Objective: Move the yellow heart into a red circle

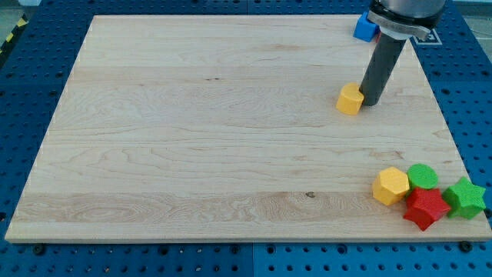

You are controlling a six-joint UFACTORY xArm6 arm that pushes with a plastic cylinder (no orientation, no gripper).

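A small yellow block (350, 99), its heart shape hard to make out, lies on the wooden board (192, 138) at the upper right. My tip (369, 103) stands just to the block's right, touching it or nearly so. The dark rod rises from there to the view's top edge. I see a red circle at the top right, mostly hidden behind the arm; the only other red block is a red star (425, 208) at the bottom right corner.
A blue block (364, 28) sits at the top right, partly hidden by the arm. A yellow hexagon (391, 185), a green circle (422, 176) and a green star (465, 198) cluster with the red star at the bottom right.
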